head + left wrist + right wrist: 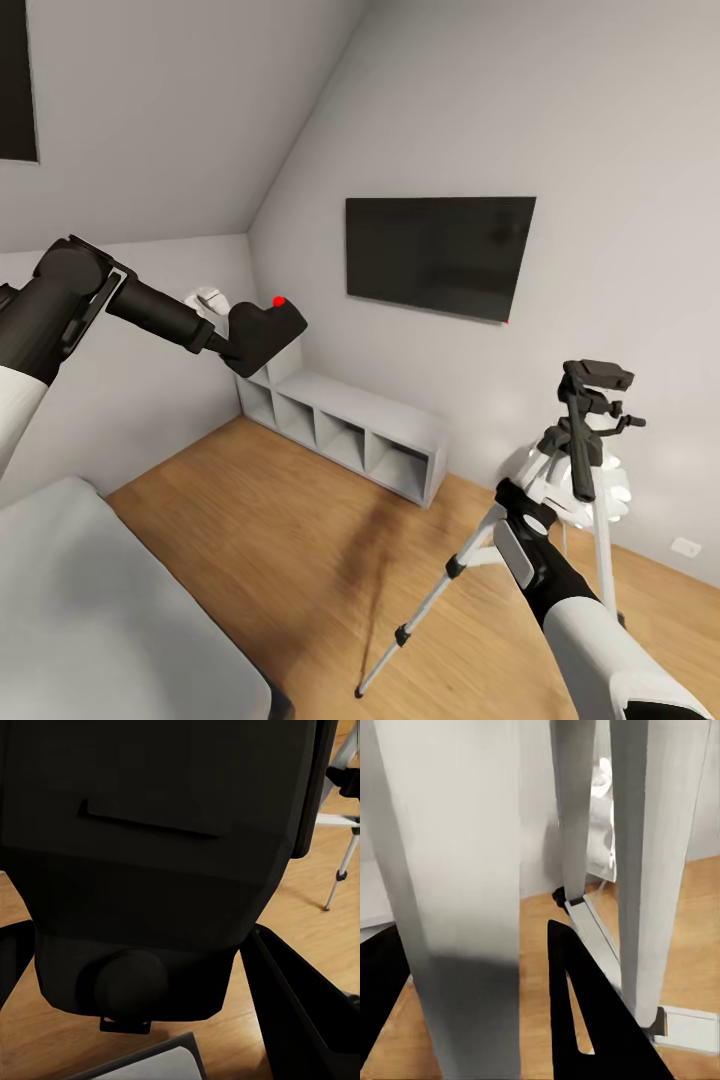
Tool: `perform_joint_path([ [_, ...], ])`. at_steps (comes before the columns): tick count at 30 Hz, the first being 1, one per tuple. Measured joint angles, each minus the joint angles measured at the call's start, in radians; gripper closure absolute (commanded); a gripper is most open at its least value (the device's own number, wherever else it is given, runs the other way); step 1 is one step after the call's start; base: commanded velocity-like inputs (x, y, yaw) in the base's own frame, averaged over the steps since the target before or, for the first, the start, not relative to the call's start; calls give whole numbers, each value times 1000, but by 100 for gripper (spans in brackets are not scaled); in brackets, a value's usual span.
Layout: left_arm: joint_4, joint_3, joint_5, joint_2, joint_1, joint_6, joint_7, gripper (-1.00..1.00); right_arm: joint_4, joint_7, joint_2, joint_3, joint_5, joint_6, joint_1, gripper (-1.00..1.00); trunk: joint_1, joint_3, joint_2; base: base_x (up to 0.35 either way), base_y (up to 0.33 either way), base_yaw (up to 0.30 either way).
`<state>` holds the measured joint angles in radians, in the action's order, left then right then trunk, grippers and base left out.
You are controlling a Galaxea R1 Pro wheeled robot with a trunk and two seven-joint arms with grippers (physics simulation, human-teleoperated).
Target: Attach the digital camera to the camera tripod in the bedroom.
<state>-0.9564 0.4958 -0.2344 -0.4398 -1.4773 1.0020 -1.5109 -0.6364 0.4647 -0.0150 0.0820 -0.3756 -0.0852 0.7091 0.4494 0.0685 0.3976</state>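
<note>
My left gripper (232, 345) is raised at the left of the head view, shut on the digital camera (265, 332), a black body with a red dot on top. In the left wrist view the camera (150, 855) sits between the two black fingers (300, 1012). The camera tripod (590, 420) stands at the right with silver legs, a black pan head and a handle. My right wrist (522, 520) reaches in at its upper legs. In the right wrist view my right gripper (472, 926) is shut around one silver leg (465, 870).
A black TV (440, 255) hangs on the far wall above a grey cubby shelf (345, 425). The white mattress of the bed (90, 610) is at lower left. A white ball-cluster lamp (618, 490) stands behind the tripod. Wooden floor (330, 560) lies between bed and tripod.
</note>
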Motion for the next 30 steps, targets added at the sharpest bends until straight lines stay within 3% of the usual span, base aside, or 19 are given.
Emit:
perform_joint_path([
  [18, 0, 0, 0, 0, 0, 0, -1, 100, 0, -1, 0, -4, -2, -13, 0, 100, 0, 0, 0, 0, 0, 0],
  [30, 1, 0, 0, 0, 0, 0, -1, 100, 0, 0, 0, -62, -2, -12, 0, 100, 0, 0, 0, 0, 0, 0],
])
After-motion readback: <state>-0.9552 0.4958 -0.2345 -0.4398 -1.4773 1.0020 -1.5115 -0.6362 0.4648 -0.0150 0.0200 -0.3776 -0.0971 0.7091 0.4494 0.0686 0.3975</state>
